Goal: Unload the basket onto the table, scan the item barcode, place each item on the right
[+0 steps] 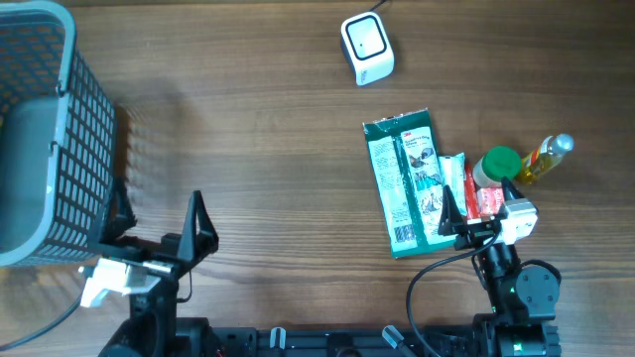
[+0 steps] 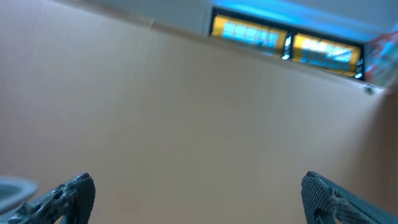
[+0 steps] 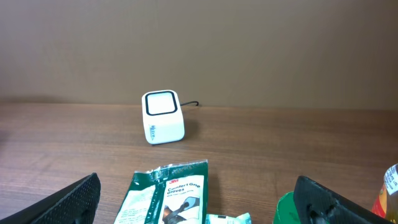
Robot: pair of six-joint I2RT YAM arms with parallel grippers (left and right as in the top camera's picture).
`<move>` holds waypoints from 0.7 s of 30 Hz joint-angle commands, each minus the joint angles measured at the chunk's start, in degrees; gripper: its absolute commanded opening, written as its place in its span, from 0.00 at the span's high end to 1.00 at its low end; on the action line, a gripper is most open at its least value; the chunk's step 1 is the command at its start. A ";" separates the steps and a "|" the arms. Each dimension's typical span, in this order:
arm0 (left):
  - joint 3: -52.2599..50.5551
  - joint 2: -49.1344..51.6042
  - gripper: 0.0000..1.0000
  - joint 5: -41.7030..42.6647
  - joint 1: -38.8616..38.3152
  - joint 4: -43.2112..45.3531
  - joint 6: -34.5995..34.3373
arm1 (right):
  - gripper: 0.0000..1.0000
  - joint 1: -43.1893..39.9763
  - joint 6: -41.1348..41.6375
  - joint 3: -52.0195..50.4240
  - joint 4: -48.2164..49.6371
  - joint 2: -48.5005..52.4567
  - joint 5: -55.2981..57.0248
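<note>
Overhead looks straight down on the table [image 1: 278, 149] from high up. The right wrist camera sits low and level, with the scanner [image 3: 163, 116] ahead of the right gripper [image 3: 198, 186]; overhead shows it too. The left wrist camera faces a blurred tan surface [image 2: 186, 112].

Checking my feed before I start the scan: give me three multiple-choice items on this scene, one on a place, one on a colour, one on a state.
1. The white scanner sits where relative to the green glove pack? A) apart, farther from the arms B) on top of it C) beneath it
2. The round lid right of the pack is: A) red B) green C) blue
3. The left gripper and right gripper are: A) both open, empty B) both shut C) right shut on the pack
Answers: 1 A, bare table separates them overhead; 2 B, it shows green overhead; 3 A, each wrist view shows spread fingers gripping nothing.
</note>
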 commanded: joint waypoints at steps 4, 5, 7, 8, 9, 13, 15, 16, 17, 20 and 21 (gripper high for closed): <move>-6.16 -0.42 0.00 -5.92 0.26 -6.29 0.72 | 0.00 -0.28 -0.61 -0.07 0.33 -0.61 -0.92; -7.19 -0.42 0.00 -5.90 0.52 -7.65 0.72 | 0.00 -0.28 -0.61 -0.07 0.31 -0.61 -0.92; -8.31 -0.42 0.00 -5.92 0.66 -9.97 0.72 | 0.00 -0.28 -0.61 -0.07 0.31 -0.61 -0.92; -8.90 -0.46 0.00 -5.77 0.66 -11.50 0.70 | 0.00 -0.28 -0.61 -0.07 0.31 -0.61 -0.92; -9.42 -0.46 0.00 -5.38 0.66 -12.52 0.72 | 0.00 -0.28 -0.61 -0.07 0.31 -0.61 -0.90; -10.82 -0.46 0.00 -4.20 0.66 -20.22 0.79 | 0.00 -0.28 -0.59 -0.07 0.33 -0.61 -0.92; -10.82 -0.46 0.00 -4.20 0.66 -26.45 1.36 | 0.00 -0.28 -0.61 -0.07 0.31 -0.61 -0.92; -10.82 -0.46 0.00 -3.89 0.66 -27.74 3.89 | 0.00 -0.28 -0.61 -0.07 0.31 -0.61 -0.92; -10.82 -0.46 0.00 -2.51 0.63 -27.63 8.02 | 0.00 -0.28 -0.61 -0.07 0.31 -0.61 -0.92; -10.82 -0.46 0.00 -2.01 0.61 -27.65 14.51 | 0.00 -0.28 -0.61 -0.07 0.31 -0.61 -0.92; -10.82 -0.46 0.00 -2.03 0.61 -27.67 15.50 | 0.00 -0.28 -0.61 -0.07 0.31 -0.61 -0.92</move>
